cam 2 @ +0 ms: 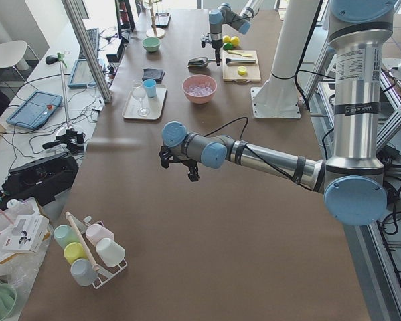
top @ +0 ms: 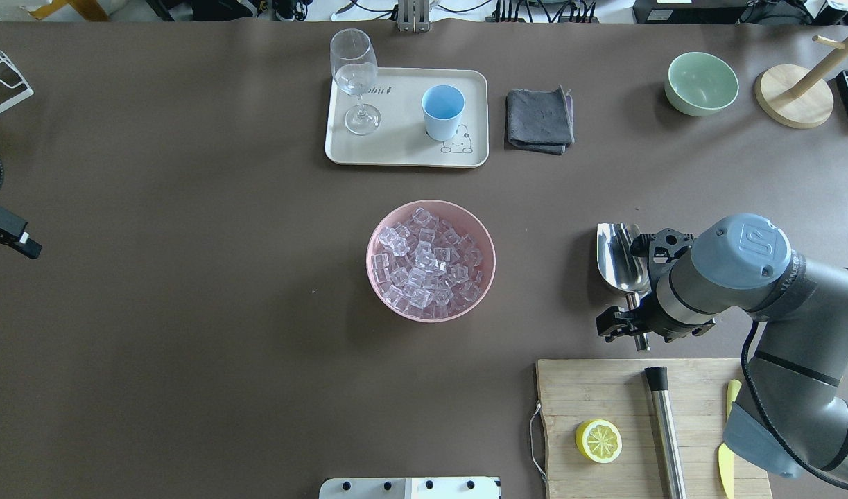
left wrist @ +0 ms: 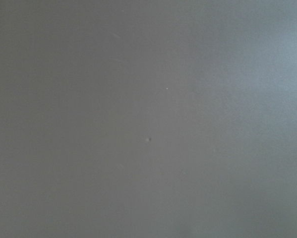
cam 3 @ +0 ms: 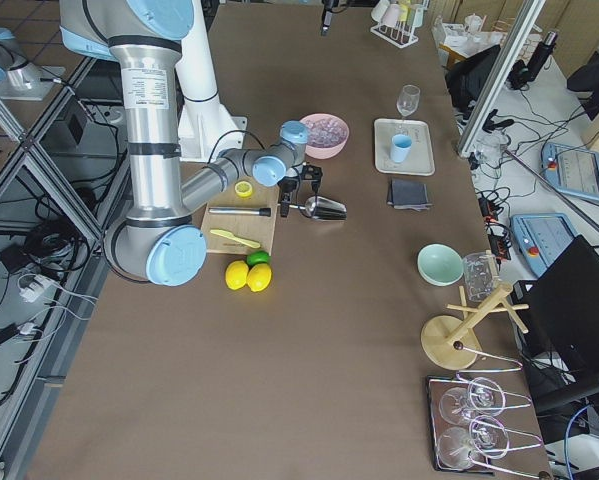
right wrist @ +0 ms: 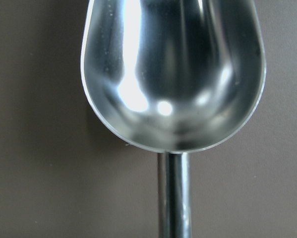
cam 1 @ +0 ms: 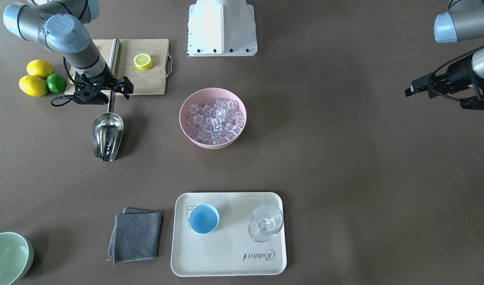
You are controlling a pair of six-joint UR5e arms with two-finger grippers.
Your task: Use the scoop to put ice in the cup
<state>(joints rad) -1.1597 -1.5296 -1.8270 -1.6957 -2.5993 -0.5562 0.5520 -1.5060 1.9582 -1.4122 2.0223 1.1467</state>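
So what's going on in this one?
The right gripper is at the thin rod handle of the shiny steel scoop, which lies on the table. Whether it has closed on the handle is unclear. No scooping yet: the clear ice cubes all sit in the pink bowl, and the small light-blue cup on the cream tray looks empty. The left gripper hangs off to the side, away from everything.

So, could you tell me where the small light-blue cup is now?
In the overhead view the small light-blue cup stands on the cream tray, right of the clear stemmed glass.
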